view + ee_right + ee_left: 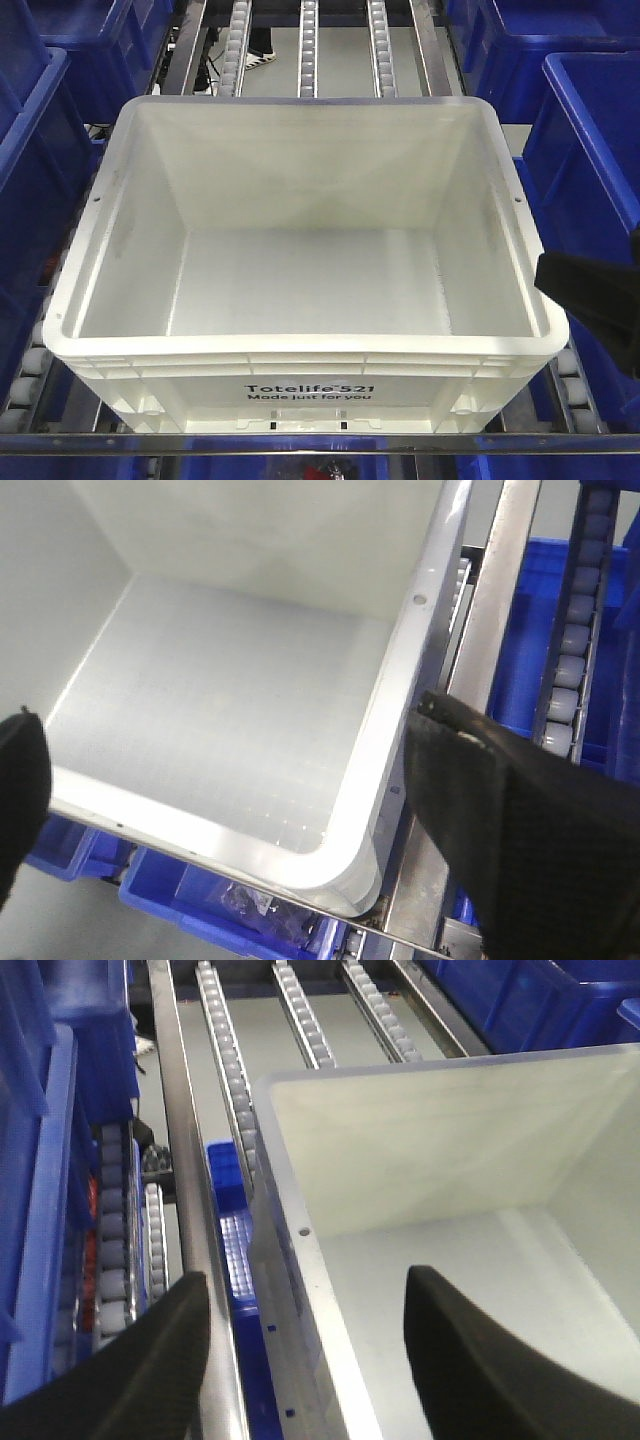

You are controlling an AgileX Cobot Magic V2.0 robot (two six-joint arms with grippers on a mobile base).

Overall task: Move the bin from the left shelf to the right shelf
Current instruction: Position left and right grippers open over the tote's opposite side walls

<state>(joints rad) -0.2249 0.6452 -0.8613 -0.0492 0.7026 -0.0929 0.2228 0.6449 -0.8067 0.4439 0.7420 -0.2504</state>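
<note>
My bin (300, 280) hides most of the shelf (308, 60) under it. My left pincer's (305, 1280) fingers (150, 1360) run off the bottom edge. From the front, my right pincer (592, 295) is only a black corner.

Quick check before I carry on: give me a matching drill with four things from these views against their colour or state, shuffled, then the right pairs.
Things:
1. bin
2. blue tote
3. left gripper
4. right gripper

States:
a. open, still clear of the bin's right wall
b. dark blue, beside the lane
c. white, empty, resting on roller tracks
d. open, still clear of the bin's left wall

Pairs: 1-c, 2-b, 3-d, 4-a.
</note>
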